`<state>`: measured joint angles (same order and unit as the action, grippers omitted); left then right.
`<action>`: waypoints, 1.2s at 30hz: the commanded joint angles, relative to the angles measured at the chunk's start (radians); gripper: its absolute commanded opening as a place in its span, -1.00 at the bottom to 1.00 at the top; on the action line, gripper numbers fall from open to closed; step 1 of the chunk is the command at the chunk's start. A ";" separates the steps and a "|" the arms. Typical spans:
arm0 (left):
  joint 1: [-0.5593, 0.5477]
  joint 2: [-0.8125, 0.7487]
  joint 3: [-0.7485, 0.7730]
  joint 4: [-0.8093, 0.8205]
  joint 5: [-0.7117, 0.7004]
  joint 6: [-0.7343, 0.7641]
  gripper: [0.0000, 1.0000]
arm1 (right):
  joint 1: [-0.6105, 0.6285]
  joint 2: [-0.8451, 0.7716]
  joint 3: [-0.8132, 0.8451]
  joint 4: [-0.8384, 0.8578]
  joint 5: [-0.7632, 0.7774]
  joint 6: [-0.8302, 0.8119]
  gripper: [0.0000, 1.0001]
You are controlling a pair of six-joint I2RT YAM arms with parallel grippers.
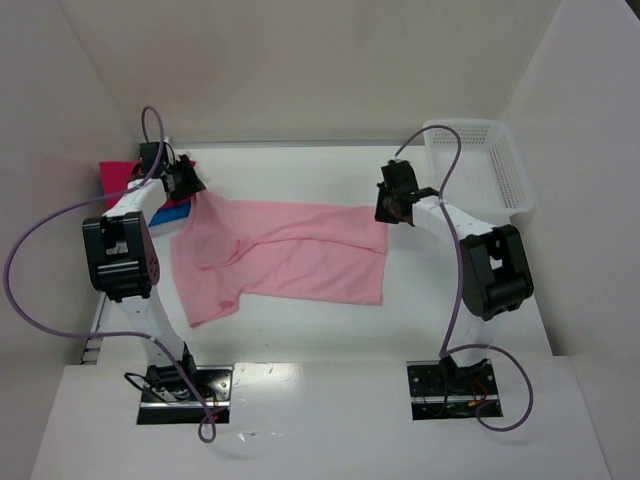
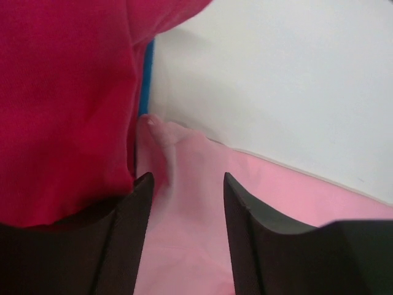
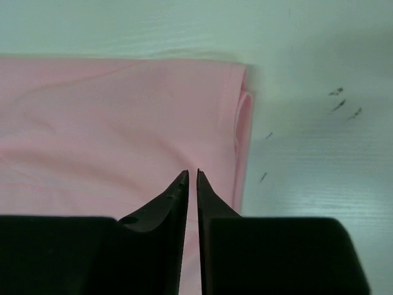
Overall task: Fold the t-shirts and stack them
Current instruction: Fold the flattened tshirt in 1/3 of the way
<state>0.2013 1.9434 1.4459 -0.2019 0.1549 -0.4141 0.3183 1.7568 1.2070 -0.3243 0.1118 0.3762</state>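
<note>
Mounts: both arms sit on dark base plates, left plate and right plate, at the near edge in front of you.
Cables: a purple cable loops wide off your left arm, and another runs up along the right arm.
Table: the white table carries everything. The right wrist view shows you a few small dark marks on it, just past the cloth's edge.
Light pink t-shirt: the light pink t-shirt lies spread across the middle of the table, between your two grippers, with one sleeve pointing toward the left base.
Right gripper: your right gripper hangs over the shirt's far right corner. Its fingers are almost pressed together, with only a thin slit between them and pink cloth seen through it.
Left gripper: your left gripper is at the shirt's far left corner with its fingers spread. Pink cloth shows in the gap, rising to a small peak beyond the tips.
Folded shirts: the magenta t-shirt lies on the blue t-shirt at the far left, right beside the left gripper.
Basket: a white mesh basket stands at the far right corner.
Room: a plain pale back wall and side walls enclose the table.
</note>
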 commanded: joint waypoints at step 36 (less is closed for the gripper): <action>-0.109 -0.179 -0.133 0.001 0.081 0.069 0.58 | -0.196 0.418 0.409 -0.206 0.178 -0.053 -1.00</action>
<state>0.0898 1.7255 1.2957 -0.2167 0.1776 -0.3646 0.1895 2.1407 1.5669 -0.4722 0.2486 0.3459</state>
